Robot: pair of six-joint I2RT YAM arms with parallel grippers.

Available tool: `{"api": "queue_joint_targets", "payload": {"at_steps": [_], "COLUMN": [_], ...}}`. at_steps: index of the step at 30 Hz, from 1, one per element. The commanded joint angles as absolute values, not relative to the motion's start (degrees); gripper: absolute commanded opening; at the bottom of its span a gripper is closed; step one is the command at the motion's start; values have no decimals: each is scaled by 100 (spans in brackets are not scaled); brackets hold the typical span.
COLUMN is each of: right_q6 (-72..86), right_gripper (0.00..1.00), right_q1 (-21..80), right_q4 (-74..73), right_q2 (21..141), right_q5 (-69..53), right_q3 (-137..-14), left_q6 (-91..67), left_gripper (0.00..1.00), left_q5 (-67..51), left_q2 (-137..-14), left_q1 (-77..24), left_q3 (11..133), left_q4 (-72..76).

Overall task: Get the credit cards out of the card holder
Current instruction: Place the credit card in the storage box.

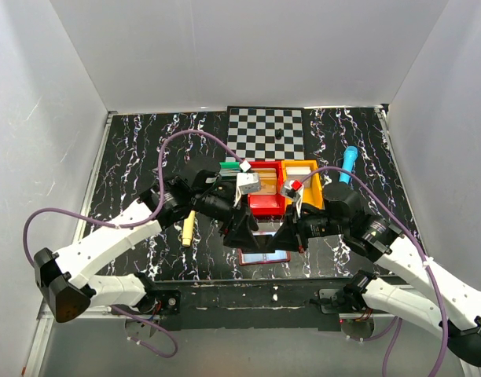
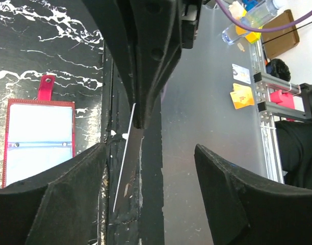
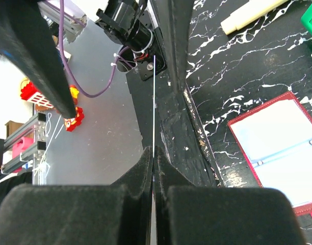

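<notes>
The card holder [image 1: 264,257] lies open and flat on the marbled table [image 1: 146,149] with its pale inside up, and nothing pins it. It looks light, so a brush from either arm would probably slide it or flip it shut. Whether more cards sit in its pockets cannot be told.

The greater risk is at the card [image 3: 154,102]. It shows edge-on, pinched by one end between the closed fingers of the right gripper [image 3: 154,163]. The left gripper [image 2: 151,153] stands wide, a finger on each side of the card and neither touching it. This looks like a handover. If the right gripper lets go before the left has closed, the card would likely drop onto the black strip at the table's near edge or beyond it. If the left closes off-centre, it could twist the thin card out of the shallow pinch or strike the right fingers.

In the top view the holder is at lower centre, just below both grippers and between them. In the left wrist view it sits at middle left, beyond the left-hand finger and apart from it. In the right wrist view it sits at the right edge, to the right of the closed fingers and clear of them.
</notes>
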State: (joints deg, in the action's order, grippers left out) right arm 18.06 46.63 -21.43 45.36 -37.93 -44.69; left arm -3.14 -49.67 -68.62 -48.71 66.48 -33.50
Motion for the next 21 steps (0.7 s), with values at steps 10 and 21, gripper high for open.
{"api": "queue_joint_targets", "payload": {"at_steps": [10, 21], "right_q6": [1951, 1942], "right_gripper": [1, 1], "right_q1": [4720, 4720], "right_q4": [-1661, -1644], "right_q2": [4553, 4562], "right_q5": [-3894, -3885], "right_q3": [-4597, -4562], "left_q6": [-62, -26], "left_gripper": [46, 26], "left_q5": [-4562, -4570], "left_q2": [-6899, -6926], "left_q1": [-4895, -4887], "left_q3": [6618, 6609], "left_q4": [-3428, -3480]}}
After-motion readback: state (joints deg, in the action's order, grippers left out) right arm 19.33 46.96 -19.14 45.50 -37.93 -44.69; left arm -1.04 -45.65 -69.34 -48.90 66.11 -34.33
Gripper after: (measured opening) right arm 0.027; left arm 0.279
